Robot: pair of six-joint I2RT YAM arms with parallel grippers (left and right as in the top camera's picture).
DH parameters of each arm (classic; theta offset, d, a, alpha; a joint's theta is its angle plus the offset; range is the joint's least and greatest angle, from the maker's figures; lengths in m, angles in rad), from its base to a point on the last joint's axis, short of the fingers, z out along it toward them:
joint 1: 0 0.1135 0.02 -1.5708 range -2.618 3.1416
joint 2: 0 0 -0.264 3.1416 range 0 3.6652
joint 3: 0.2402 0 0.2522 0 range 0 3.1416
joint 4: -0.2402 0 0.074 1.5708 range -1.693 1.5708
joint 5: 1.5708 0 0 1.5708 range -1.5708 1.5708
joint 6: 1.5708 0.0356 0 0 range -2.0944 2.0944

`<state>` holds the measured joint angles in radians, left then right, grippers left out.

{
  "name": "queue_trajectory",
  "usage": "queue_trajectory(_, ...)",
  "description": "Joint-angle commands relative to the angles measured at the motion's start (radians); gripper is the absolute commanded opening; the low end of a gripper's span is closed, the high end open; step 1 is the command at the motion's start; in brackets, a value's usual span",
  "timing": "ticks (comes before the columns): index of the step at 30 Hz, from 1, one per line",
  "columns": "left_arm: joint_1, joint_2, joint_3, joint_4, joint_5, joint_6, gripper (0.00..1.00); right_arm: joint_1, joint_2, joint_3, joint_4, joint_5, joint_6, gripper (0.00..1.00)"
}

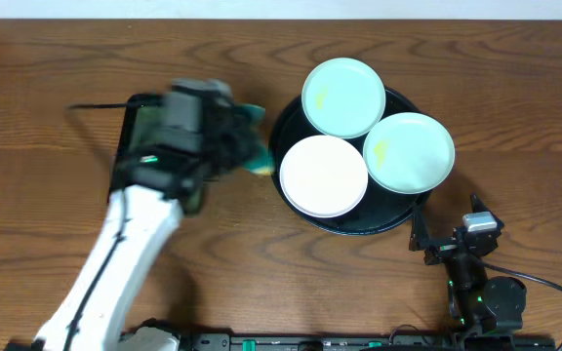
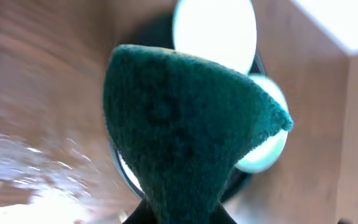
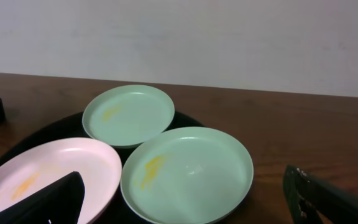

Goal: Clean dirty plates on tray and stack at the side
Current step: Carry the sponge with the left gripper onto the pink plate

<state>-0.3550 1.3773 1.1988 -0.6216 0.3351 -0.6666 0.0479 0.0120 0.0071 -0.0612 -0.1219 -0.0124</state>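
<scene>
Barely begun, to judge by three plates [image 1: 343,96] all lying inside the tray [image 1: 359,226], each marked with a yellowish smear and none stacked at the side. Left to do: wiping every one, then lifting them out into a pile. Find the tray toward the far edge of the table [image 1: 47,78], right of its middle. Round, shallow and glossy, two in pale mint and the third white to faintly pink, with rims touching near the tray's centre. Beneath them, glossy black with a raised rim, round too. Just off the tray's left side, see the left gripper [image 1: 232,136] clenched on a scouring pad [image 2: 185,130] — dark green, coarse and fuzzy, pinched into a cone in the wrist view, with a yellow layer hinted at from overhead. Under that arm, partly hidden, a small rectangular tray [image 1: 130,122], black. Toward the near right corner, note the right gripper [image 1: 425,239] — jaws spread wide, holding nothing, aimed at the plates. All of it on brown wood-grain, smooth and low in sheen.
</scene>
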Motion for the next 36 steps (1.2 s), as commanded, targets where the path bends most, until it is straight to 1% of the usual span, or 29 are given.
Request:
queue_trajectory(1, -0.126, 0.085, -0.019, 0.009, -0.095, -0.08, 0.07, -0.01, -0.004, -0.002, -0.003, 0.002, -0.011, 0.99)
queue_trajectory(3, -0.192, 0.149, -0.019, 0.018, -0.173, -0.155, 0.08, -0.01, -0.004, -0.002, -0.003, 0.002, -0.011, 0.99)
queue_trajectory(5, -0.24, 0.207, -0.019, 0.049, -0.215, -0.226, 0.07, -0.01, -0.004, -0.002, -0.003, 0.002, -0.011, 0.99)
queue_trajectory(7, -0.277, 0.261, -0.019, 0.106, -0.224, -0.283, 0.07, -0.01, -0.004, -0.002, -0.003, 0.002, -0.011, 0.99)
queue_trajectory(9, -0.309, 0.315, -0.019, 0.18, -0.224, -0.312, 0.07, -0.01, -0.004, -0.002, -0.003, 0.002, -0.011, 0.99)
queue_trajectory(13, -0.352, 0.409, -0.019, 0.332, -0.224, -0.316, 0.07, -0.01, -0.004, -0.002, -0.003, 0.002, -0.011, 0.99)
queue_trajectory(15, -0.366, 0.45, -0.019, 0.378, -0.225, -0.316, 0.08, -0.01, -0.004, -0.002, -0.003, 0.002, -0.011, 0.99)
queue_trajectory(18, -0.371, 0.492, -0.019, 0.388, -0.237, -0.315, 0.07, -0.01, -0.004, -0.002, -0.003, 0.002, -0.011, 0.99)
queue_trajectory(21, -0.37, 0.515, -0.019, 0.361, -0.314, -0.315, 0.08, -0.01, -0.004, -0.002, -0.003, 0.002, -0.011, 0.99)
queue_trajectory(22, -0.37, 0.518, -0.019, 0.351, -0.346, -0.315, 0.14, -0.01, -0.004, -0.002, -0.003, 0.002, -0.011, 0.99)
queue_trajectory(23, -0.37, 0.518, -0.019, 0.346, -0.362, -0.313, 0.27, -0.01, -0.004, -0.002, -0.003, 0.002, -0.011, 0.99)
queue_trajectory(24, -0.37, 0.518, -0.019, 0.347, -0.367, -0.295, 0.38, -0.01, -0.004, -0.002, -0.003, 0.002, -0.011, 0.99)
queue_trajectory(25, -0.37, 0.518, -0.019, 0.352, -0.366, -0.269, 0.52, -0.01, -0.004, -0.002, -0.003, 0.002, -0.011, 0.99)
queue_trajectory(26, -0.37, 0.517, -0.019, 0.357, -0.366, -0.248, 0.59, -0.01, -0.004, -0.002, -0.003, 0.002, -0.011, 0.99)
queue_trajectory(27, -0.37, 0.516, -0.019, 0.359, -0.366, -0.23, 0.64, -0.01, -0.004, -0.002, -0.003, 0.002, -0.011, 0.99)
queue_trajectory(31, -0.37, 0.49, -0.019, 0.359, -0.351, -0.217, 0.68, -0.01, -0.004, -0.002, -0.003, 0.002, -0.011, 0.99)
queue_trajectory(36, -0.356, 0.382, -0.018, 0.361, -0.347, -0.215, 0.7, -0.01, -0.004, -0.002, -0.003, 0.002, -0.011, 0.99)
